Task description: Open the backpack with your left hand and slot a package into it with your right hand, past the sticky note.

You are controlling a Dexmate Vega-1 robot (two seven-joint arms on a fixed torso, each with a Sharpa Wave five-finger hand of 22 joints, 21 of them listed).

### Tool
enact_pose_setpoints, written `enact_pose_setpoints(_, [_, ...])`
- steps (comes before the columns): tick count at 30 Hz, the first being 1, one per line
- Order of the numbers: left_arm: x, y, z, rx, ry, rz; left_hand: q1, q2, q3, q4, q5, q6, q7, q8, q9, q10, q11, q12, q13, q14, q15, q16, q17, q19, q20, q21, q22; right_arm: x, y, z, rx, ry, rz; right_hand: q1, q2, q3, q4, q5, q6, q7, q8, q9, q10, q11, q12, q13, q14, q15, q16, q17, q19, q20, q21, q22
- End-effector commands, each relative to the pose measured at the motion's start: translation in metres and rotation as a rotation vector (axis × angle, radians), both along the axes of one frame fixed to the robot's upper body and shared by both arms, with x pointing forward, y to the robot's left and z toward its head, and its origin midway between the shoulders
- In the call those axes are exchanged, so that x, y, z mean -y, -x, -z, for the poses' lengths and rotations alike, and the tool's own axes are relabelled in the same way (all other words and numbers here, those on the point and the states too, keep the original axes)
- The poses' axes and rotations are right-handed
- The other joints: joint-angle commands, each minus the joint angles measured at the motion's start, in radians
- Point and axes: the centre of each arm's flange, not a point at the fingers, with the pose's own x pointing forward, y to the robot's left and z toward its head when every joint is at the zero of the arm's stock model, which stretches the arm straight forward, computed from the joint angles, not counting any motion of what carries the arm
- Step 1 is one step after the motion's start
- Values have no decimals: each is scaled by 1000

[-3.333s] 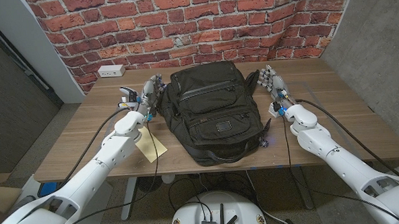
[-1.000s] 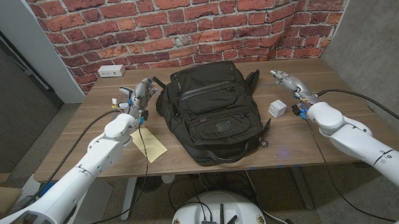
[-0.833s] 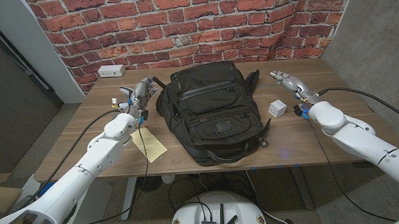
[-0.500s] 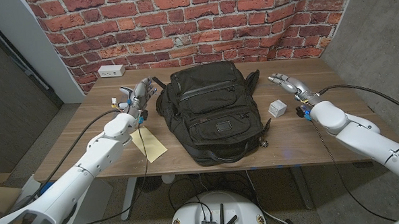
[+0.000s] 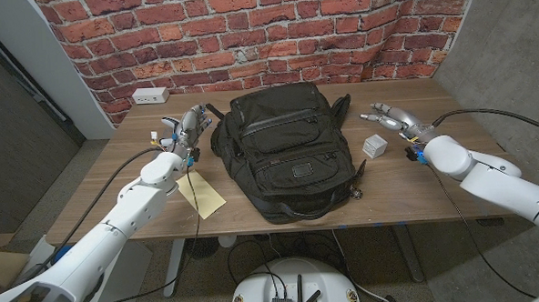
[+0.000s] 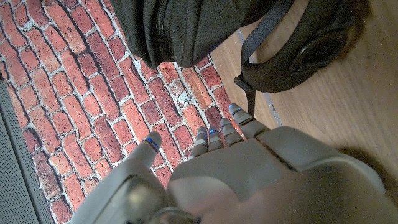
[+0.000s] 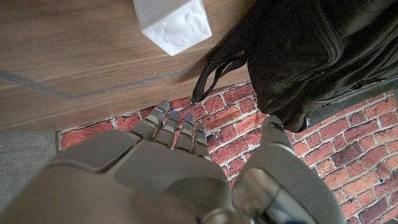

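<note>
Both hands have drawn back from the backpack [image 5: 290, 150], which lies mid-worktop [image 5: 453, 184], long axis running toward the brick wall. Right hand [image 5: 391, 118], fingers spread, hovers beyond the white package [image 5: 373, 146]. Left hand's [image 5: 187, 127] fingers: open; holding nothing.

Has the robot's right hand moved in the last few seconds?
Yes. The right hand was against the backpack; it has swung away toward the table's right side, uncovering the white package.

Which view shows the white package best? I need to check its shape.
The right wrist view: the white package looms large, its embossed faces clear, though one edge is cropped. The head view shows it whole but tiny beside the backpack.
</note>
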Motion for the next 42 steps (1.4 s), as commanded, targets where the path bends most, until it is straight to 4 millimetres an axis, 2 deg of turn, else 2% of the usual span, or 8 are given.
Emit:
enact_pose_setpoints(1, [1,-2,3,-5,6,4,7,53,1,-5,5,7,1,-1,6,7,-1,0,5,7,-5,1,4,7,-26,-2,3,1,6,0,-54,175,121,26,-3,8,-16,10,-9,-1,9,6,-13,-1,6,5,-10,3,-1,-1,2,18,-9,3])
enact_pose_setpoints(5, [1,-3,3,-8,6,6,7,53,1,-5,4,7,1,-1,6,8,0,0,5,8,-5,1,5,7,-27,-2,3,-1,7,-1,-77,213,140,56,-10,18,-29,20,-14,6,13,8,-24,0,7,8,-21,19,0,-6,2,35,-19,4])
enact_pose_setpoints(12, [1,-3,4,-12,5,7,6,53,1,-6,4,7,0,-2,6,11,0,1,5,12,-5,1,5,7,-27,-3,3,-4,9,-3,-118,276,172,90,-29,25,-35,30,-25,13,16,11,-45,13,7,12,-43,36,-2,-11,-3,67,-35,4])
enact_pose_setpoints(15, [1,-3,3,-13,4,5,6,53,2,-6,4,6,0,-2,6,12,0,0,5,14,-5,1,5,8,-26,-3,3,-6,9,-4,-139,309,183,105,-38,28,-35,34,-35,6,15,11,-59,16,6,13,-56,45,-3,-13,-7,80,-43,4])
enact_pose_setpoints(26, [3,0,6,-19,6,6,5,54,3,-6,4,8,-1,-2,6,18,-1,1,5,20,-4,2,5,11,-25,-3,3,-8,9,-2,-176,381,190,165,-68,41,-33,45,-76,-57,15,15,-112,10,6,20,-94,60,0,-20,9,128,-60,5])
enact_pose_setpoints(31, [4,1,8,-21,8,7,4,54,3,-6,4,7,0,-2,6,19,0,1,5,21,-3,1,5,11,-25,-3,3,-8,9,-2,-189,411,190,199,-74,51,-32,53,-75,-107,23,16,-122,13,11,24,-96,78,6,-23,22,145,-66,5])
enact_pose_setpoints(34, [4,3,10,-22,10,5,4,54,3,-7,4,8,-1,-2,6,21,0,1,5,23,-3,2,5,12,-24,-3,3,-8,8,-2,-195,426,195,211,-77,55,-32,56,-66,-124,29,17,-120,15,14,26,-90,85,11,-23,28,152,-67,5])
enact_pose_setpoints(42, [5,5,13,-30,11,3,4,55,4,-7,4,8,-3,-2,6,24,2,1,5,25,-2,1,5,12,-24,-3,3,-10,4,0,-217,472,209,237,-78,63,-31,62,-58,-127,37,17,-99,10,26,29,-72,70,23,-23,43,150,-68,5])
